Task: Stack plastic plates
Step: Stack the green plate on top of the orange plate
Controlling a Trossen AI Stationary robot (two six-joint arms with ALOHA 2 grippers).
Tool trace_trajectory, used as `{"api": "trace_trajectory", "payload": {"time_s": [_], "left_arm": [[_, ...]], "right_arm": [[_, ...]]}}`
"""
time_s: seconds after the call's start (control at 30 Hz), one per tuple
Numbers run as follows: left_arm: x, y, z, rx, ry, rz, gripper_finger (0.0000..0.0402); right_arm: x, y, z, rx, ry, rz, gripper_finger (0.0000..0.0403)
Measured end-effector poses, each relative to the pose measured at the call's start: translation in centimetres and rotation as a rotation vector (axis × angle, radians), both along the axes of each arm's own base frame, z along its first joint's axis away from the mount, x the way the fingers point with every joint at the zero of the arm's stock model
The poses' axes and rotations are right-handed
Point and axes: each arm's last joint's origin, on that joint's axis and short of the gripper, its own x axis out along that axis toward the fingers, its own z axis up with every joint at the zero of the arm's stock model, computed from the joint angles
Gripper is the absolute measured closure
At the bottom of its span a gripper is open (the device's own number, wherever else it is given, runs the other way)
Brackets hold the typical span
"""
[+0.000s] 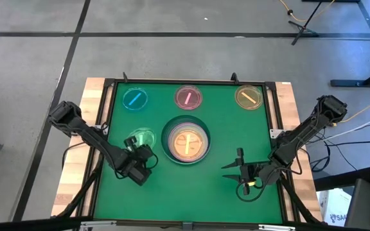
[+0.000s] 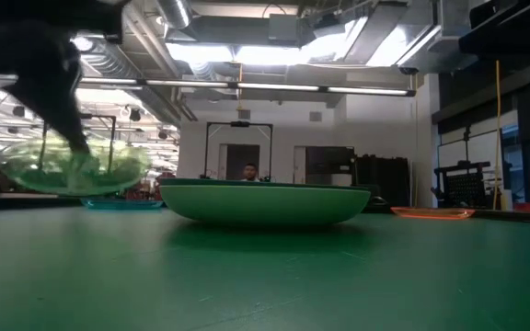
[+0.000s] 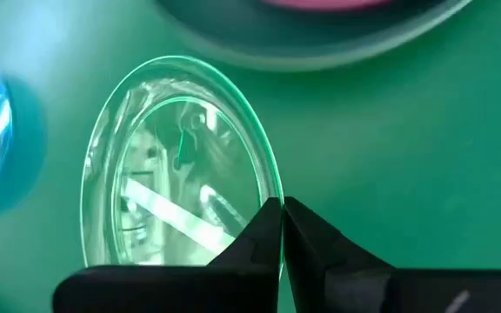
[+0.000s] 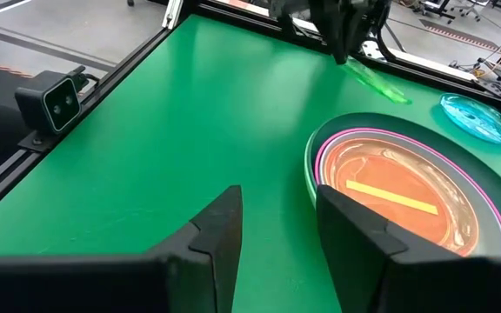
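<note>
The left claw (image 1: 138, 147) is pinched tight on the rim of the small green plate (image 1: 140, 139), its two dark fingers (image 3: 268, 228) meeting at the plate's edge with no gap showing between them; in the low view that plate (image 2: 67, 168) hangs tilted and clear of the green surface (image 1: 236, 138), held up by the claw. From the high view the green plate sits at about 9 o'clock from the stack (image 1: 186, 141) in the middle of the surface, close beside it but not touching. That stack has a dark green large plate at the bottom, a pink-rimmed one inside it, and a small amber-toned plate with a pale bar across it on top; the right wrist view shows the same nesting (image 4: 407, 196). Along the far edge, three small plates lie flat and well apart: blue (image 1: 135, 99) at 11 o'clock from the stack, pink (image 1: 189, 97) at 12 o'clock, amber (image 1: 248, 97) at 2 o'clock. The right claw (image 1: 241, 172) waits at about 4 o'clock from the stack, near the surface's front edge, its fingers (image 4: 218, 228) spread moderately apart and holding nothing, pointed toward the stack. A person (image 2: 248, 172) shows far off in the room behind.
</note>
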Motion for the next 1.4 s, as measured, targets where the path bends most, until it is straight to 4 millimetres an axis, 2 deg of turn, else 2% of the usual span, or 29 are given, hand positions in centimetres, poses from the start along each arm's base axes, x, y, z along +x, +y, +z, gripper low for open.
{"api": "trace_trajectory", "payload": {"time_s": [0.3,0.7,0.83,1.0,1.23,1.4], "left_arm": [[2.5,-0.6,3.6,0.121,-0.203,-0.065,0.0397],[8.0,0.1,5.0,0.117,-0.477,-0.274,0.0397],[9.7,0.6,4.1,0.101,-0.488,-0.324,0.0397],[11.4,1.7,2.0,0.061,-0.450,-0.337,0.0397],[12.4,2.6,-0.3,0.056,-0.377,-0.324,0.0397],[12.6,2.8,-0.9,0.058,-0.357,-0.320,0.0397]], "right_arm": [[0.0,0.0,0.0,0.003,0.000,-0.001,0.0263],[0.2,-0.3,0.0,-0.002,0.000,-0.012,0.0263],[0.2,-0.3,0.0,-0.002,0.001,-0.011,0.0263],[0.2,-0.2,0.0,-0.002,0.003,-0.006,0.0263],[0.2,-0.2,0.0,-0.002,0.004,-0.004,0.0263],[0.2,-0.2,0.0,-0.003,0.004,-0.004,0.0263]]}}
